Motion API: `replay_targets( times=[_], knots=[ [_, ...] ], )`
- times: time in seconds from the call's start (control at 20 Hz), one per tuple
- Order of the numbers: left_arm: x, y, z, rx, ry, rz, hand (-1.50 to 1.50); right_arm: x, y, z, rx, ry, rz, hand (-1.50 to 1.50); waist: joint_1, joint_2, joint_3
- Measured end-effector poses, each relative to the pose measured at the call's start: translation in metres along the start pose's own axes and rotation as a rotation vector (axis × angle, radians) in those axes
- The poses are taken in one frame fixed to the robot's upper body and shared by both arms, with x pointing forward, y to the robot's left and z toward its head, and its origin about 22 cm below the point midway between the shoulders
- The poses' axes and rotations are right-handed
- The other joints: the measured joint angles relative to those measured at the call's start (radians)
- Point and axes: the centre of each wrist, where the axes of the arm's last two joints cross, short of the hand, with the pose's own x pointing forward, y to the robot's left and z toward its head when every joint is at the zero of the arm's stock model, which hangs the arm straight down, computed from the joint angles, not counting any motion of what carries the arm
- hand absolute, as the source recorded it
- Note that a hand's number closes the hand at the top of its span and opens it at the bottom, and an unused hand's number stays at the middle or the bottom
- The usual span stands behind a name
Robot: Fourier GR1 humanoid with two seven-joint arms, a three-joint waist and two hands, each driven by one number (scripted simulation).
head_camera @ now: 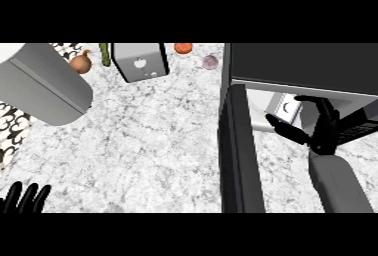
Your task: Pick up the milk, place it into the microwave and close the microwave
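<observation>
The microwave (295,65) stands at the right of the head view, its dark door (238,150) swung open toward me. Inside its cavity a white milk carton (288,107) rests on the floor. My right hand (323,131) is at the cavity's mouth, just right of the carton, open with thumb and fingers spread apart; I cannot tell whether a fingertip still touches the carton. My left hand (26,198) rests open at the lower left edge, fingers up.
A grey box with a white logo (140,61) lies at the back, flanked by an onion (81,63), a green vegetable (105,54), an orange fruit (183,48) and a pale purple bulb (210,61). A big grey cylinder (40,87) lies at the left.
</observation>
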Motion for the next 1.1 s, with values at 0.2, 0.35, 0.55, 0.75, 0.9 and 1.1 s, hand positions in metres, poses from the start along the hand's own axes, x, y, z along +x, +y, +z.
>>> replay_targets(
  times=[0.2,0.35,0.55,0.75,0.9,1.1],
  knots=[
    [-0.001,-0.001,-0.004,-0.018,0.003,-0.008,-1.5,-0.002,0.001,0.006,0.035,-0.029,0.064,-1.5,0.02,0.011,0.0],
    [-0.003,-0.002,-0.006,-0.031,0.004,-0.012,-1.5,-0.002,0.011,0.011,0.071,-0.011,0.083,-1.5,0.04,0.022,-0.001],
    [-0.005,-0.004,-0.01,-0.052,0.001,-0.008,-1.5,-0.003,0.035,-0.024,0.086,0.168,0.018,-1.5,0.066,0.039,-0.007],
    [-0.006,-0.008,-0.015,-0.057,-0.009,-0.011,-1.5,-0.001,0.05,-0.062,0.138,0.292,-0.035,-1.5,0.061,0.045,-0.007],
    [-0.007,-0.011,-0.017,-0.063,-0.01,-0.013,-1.5,0.0,0.059,-0.08,0.177,0.359,-0.044,-1.5,0.048,0.047,-0.006],
    [-0.01,-0.018,-0.02,-0.058,-0.008,-0.015,-1.5,0.0,0.065,-0.098,0.227,0.413,-0.048,-1.5,0.033,0.052,-0.003]
  ],
)
